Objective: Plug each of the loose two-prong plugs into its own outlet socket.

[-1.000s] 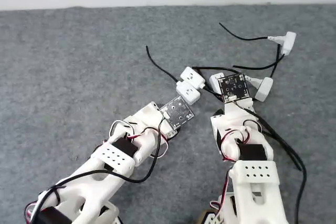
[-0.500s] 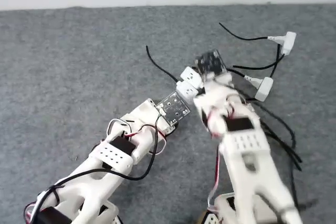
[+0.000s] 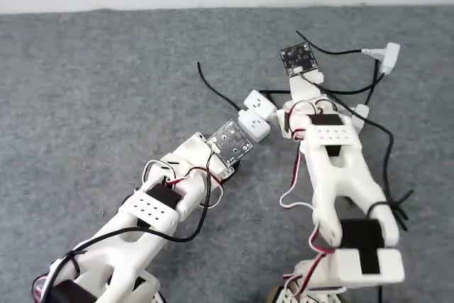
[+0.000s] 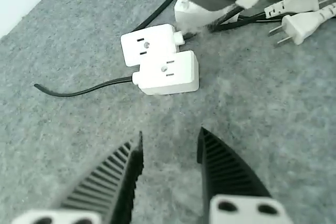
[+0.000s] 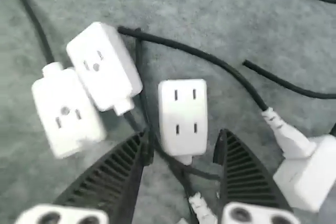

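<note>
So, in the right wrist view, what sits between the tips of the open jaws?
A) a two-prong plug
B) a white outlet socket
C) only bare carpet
B: a white outlet socket, slots facing the camera, sits between the tips of the open jaws.

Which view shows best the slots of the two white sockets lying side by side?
The left wrist view: both sockets lie face up, every slot plain. The right wrist view has the sockets beside its fingers; in the high view their slots are only small dark marks.
</note>
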`<state>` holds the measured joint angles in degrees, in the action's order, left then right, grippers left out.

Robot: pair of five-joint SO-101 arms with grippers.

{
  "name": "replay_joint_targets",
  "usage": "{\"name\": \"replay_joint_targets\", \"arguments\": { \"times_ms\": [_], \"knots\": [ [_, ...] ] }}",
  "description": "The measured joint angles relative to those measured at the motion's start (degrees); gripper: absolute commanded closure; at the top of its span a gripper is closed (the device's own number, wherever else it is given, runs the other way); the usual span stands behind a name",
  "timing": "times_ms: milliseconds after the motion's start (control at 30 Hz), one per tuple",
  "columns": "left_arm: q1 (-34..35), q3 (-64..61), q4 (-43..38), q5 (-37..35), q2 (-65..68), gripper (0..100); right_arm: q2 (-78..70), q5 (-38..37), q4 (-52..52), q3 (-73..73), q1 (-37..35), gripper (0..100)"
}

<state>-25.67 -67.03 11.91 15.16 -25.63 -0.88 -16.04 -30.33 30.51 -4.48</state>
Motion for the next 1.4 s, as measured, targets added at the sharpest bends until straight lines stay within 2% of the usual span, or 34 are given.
{"name": "replay_joint_targets", "arguments": {
  "times_ms": [400,833,1267,1333,1400],
  "knots": [
    [0.0,0.0,0.0,0.0,0.0,83,-11.78,-2.64,1.58,-8.53,0.79,80.4],
    [0.0,0.0,0.0,0.0,0.0,83,-16.7,-2.99,1.41,-11.96,0.44,80.4],
    [0.0,0.0,0.0,0.0,0.0,83,-28.84,-3.08,-12.66,-30.07,0.18,80.9],
    [0.0,0.0,0.0,0.0,0.0,83,-29.98,-3.08,-13.1,-31.47,0.18,83.3],
    [0.0,0.0,0.0,0.0,0.0,83,-30.77,-3.08,-13.19,-32.26,0.18,92.8]
  ]
}}
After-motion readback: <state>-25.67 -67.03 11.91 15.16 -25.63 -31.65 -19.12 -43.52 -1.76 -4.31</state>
